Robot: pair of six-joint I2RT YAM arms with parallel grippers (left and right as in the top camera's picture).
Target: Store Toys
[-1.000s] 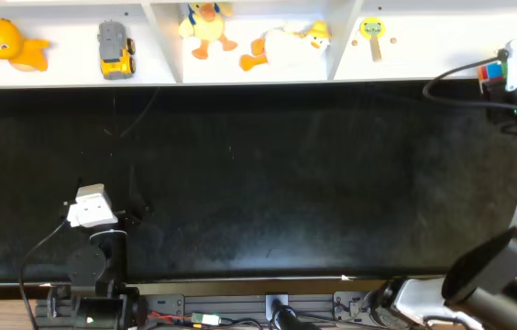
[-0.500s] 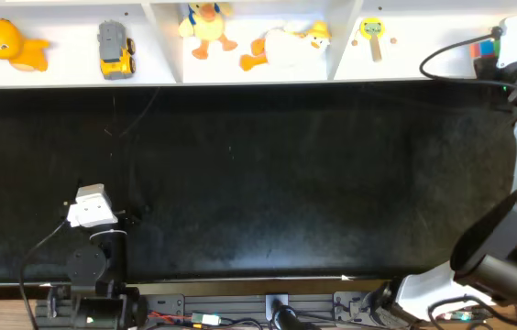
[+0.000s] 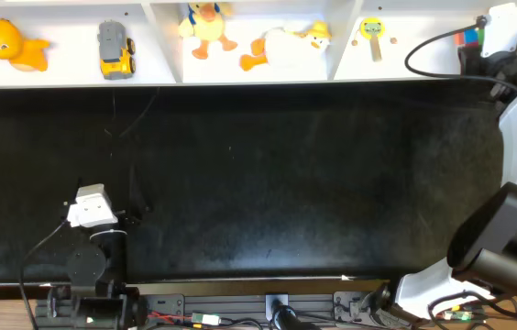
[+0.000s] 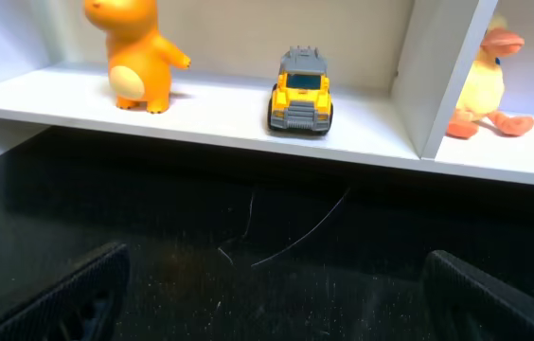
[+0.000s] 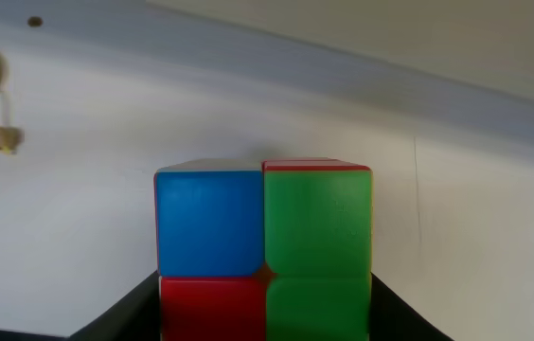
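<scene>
The right gripper [image 3: 475, 41], closed on the coloured cube [image 5: 264, 246], has moved in the last second from the table's edge to above the right compartment floor of the white shelf [image 3: 240, 75]. I judge only the release remains. A yellow rattle [image 3: 370, 35] lies there already. The middle compartment holds a yellow plush duck [image 3: 205, 26] and a white plush duck [image 3: 281, 44], and the left one an orange figure [image 3: 11, 44] and a toy truck [image 3: 115, 50].

Top view: shelf [image 3: 240, 73] v. bright, near blown out; mat [image 3: 268, 174] dark w/ faint sheen, scuffs catch light. Left wrist view: even, soft light from above, small shadow under truck [image 4: 301, 90]; left gripper [image 4: 276, 256] out of focus. Right wrist view: cube [image 5: 265, 246] well lit, slightly soft; grey shadow band behind it.
</scene>
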